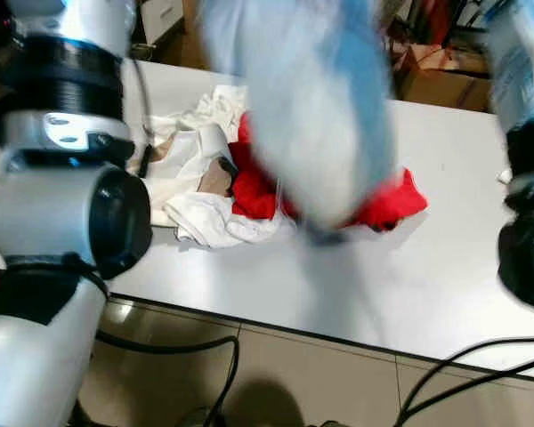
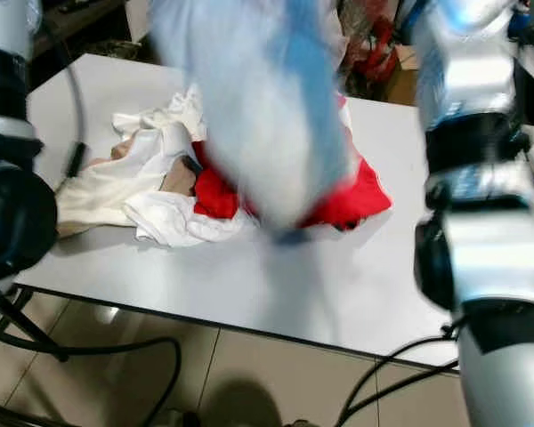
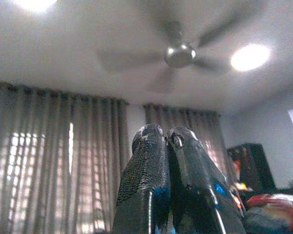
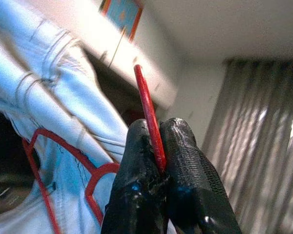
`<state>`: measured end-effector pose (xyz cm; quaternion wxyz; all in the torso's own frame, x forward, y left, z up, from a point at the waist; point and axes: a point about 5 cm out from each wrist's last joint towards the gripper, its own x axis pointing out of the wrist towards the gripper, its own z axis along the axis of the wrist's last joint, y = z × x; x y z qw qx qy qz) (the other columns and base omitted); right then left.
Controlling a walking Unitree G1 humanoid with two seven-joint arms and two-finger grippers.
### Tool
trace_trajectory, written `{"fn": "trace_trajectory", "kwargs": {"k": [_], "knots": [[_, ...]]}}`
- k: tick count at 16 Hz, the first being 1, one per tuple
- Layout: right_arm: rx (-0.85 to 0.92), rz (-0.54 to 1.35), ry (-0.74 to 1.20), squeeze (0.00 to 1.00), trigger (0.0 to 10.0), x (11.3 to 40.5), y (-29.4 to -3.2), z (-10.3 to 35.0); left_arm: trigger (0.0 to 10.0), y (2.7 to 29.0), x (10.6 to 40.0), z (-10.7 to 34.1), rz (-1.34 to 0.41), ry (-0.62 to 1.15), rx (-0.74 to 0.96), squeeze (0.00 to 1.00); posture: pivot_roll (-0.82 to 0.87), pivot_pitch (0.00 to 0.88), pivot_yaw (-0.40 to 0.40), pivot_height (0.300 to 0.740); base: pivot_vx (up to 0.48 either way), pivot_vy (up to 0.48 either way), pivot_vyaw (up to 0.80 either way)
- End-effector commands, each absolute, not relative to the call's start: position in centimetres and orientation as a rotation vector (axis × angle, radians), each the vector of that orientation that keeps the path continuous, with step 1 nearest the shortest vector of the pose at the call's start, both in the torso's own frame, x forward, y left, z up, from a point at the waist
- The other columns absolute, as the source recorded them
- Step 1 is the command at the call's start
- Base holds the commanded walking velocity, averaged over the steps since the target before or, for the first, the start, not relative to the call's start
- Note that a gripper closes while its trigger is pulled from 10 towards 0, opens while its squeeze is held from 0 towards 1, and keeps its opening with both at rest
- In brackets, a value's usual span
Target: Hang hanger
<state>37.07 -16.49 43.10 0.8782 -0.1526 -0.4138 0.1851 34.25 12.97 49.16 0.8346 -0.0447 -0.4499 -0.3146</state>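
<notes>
The red hanger (image 4: 149, 114) stood pinched between the clenched fingers of the right gripper (image 4: 158, 146), raised toward the ceiling, with a pale blue denim garment (image 4: 53, 112) draped on its frame. From the head camera that garment (image 1: 307, 98) was only a blurred pale mass hanging over the table, hiding the hanger and part of the pile behind it. The left gripper (image 3: 167, 139) pointed up at a ceiling fan (image 3: 178, 53), its fingers pressed together on nothing. Below lay a red cloth (image 1: 387, 205) and white clothes (image 1: 196, 178) heaped on a white table (image 1: 356, 285), over a tiled floor (image 1: 294, 374), with grey curtains (image 3: 53, 161) behind.
</notes>
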Motion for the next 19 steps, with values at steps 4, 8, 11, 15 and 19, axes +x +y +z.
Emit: {"fn": "trace_trajectory", "kwargs": {"k": [4, 8, 11, 15, 19], "knots": [[-0.322, 0.441, -0.708, 0.00, 10.0, 38.6, -16.9, 35.6, 10.0, 13.3, 36.3, 44.9, -0.611, -0.875, -0.084, 0.00, -0.08, 0.000, -0.017, 0.740, 0.000, 0.000, 0.00], [-0.383, 0.769, -0.426, 0.00, 10.0, 36.1, -14.3, 22.3, 10.0, 13.6, 40.7, 27.6, -0.463, -0.320, 0.174, 0.00, -0.08, 0.000, -0.010, 0.740, 0.000, 0.000, 0.00], [-0.338, 1.049, -0.279, 0.00, 10.0, 30.5, -14.0, 19.4, 10.0, 19.3, 41.0, 21.2, -0.138, -0.009, 0.249, 0.00, -0.10, 0.000, 0.003, 0.740, 0.000, 0.000, 0.00], [-0.374, 1.116, -0.215, 0.00, 10.0, 27.8, -15.6, 20.1, 10.0, 23.6, 40.4, 19.7, 0.067, 0.126, 0.355, 0.00, -0.11, 0.000, 0.013, 0.740, 0.000, 0.000, 0.00], [-0.236, 0.914, -0.329, 0.00, 10.0, 26.1, -18.1, 25.0, 10.0, 24.1, 39.6, 18.3, -0.129, 0.196, 0.309, 1.00, -0.14, 0.000, 0.035, 0.740, 0.000, 0.000, 0.00]]}}
